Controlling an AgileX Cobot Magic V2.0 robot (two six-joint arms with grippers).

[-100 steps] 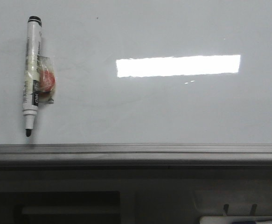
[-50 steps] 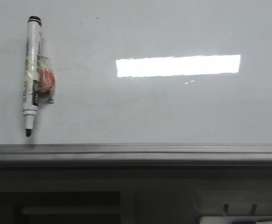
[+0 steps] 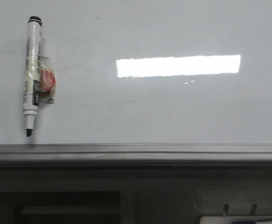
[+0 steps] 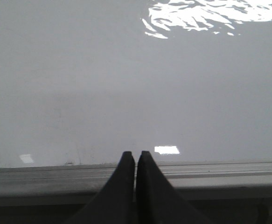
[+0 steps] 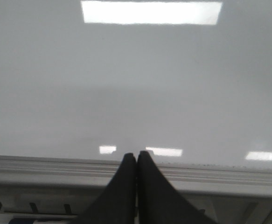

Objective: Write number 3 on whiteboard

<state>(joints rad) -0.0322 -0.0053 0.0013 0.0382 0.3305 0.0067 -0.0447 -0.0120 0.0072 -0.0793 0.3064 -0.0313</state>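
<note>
- One glossy pale grey whiteboard (image 3: 173, 107), unmarked; one white black-tipped marker pen (image 3: 32, 74) at its 9 o'clock.
- Two black grippers, left (image 4: 136, 156) and right (image 5: 136, 156), both closed, empty, over the board's grey rail (image 3: 136, 151).

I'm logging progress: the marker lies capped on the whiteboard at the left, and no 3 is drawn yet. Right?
Not quite. The front view shows the marker uncapped, its dark tip bare and pointing toward the rail. The rest holds: it lies at the left of the whiteboard, with no 3 drawn.

Dim, grey, soft-focus views; a bright rectangular glare (image 3: 178, 66) reflects off the glossy whiteboard (image 3: 173, 112).
</note>
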